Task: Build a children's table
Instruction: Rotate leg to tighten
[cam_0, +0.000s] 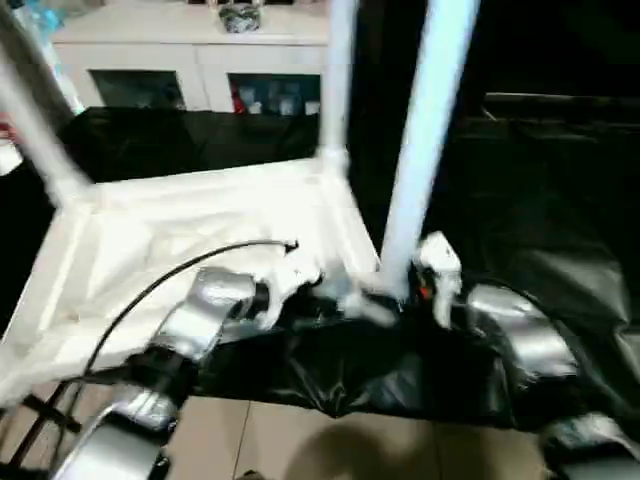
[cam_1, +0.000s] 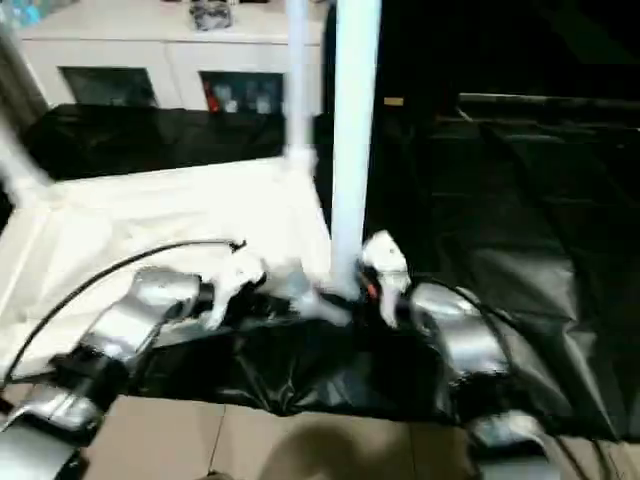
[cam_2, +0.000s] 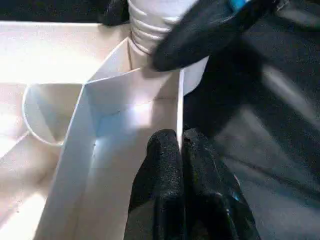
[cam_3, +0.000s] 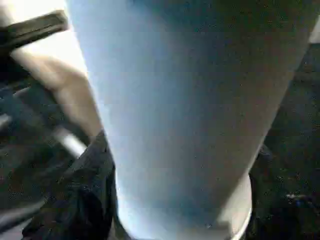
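Beyond my black-draped worktop stands a white cabinet with glass doors; beige floor tiles lie below its near edge.

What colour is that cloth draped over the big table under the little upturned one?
Black and slightly glossy, the draped table cloth shows best in the right eye view.

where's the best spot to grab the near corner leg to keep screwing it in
Low on the near corner leg, just above its socket in the tabletop, claw coming in level from the open right side: the tube stands upright and round there, and the tabletop's rim blocks the left.
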